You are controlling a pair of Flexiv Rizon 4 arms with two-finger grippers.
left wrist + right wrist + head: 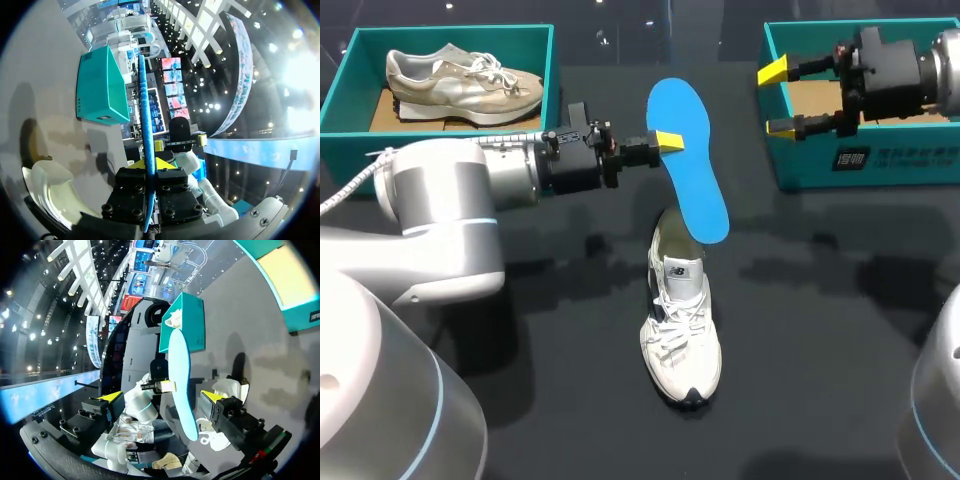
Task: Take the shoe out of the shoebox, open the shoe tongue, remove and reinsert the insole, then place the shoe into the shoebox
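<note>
The left gripper is clamped on one long edge of the single blue insole, held aloft at mid-table. The insole's lower end hangs over the heel of a white sneaker; contact there cannot be judged. That sneaker lies on the black table, well apart from both teal boxes. There are two shoeboxes. The left shoebox at the far left corner holds a beige sneaker, the second of two shoes. The right gripper, fingers spread apart, hangs over the near left wall of the right shoebox.
</note>
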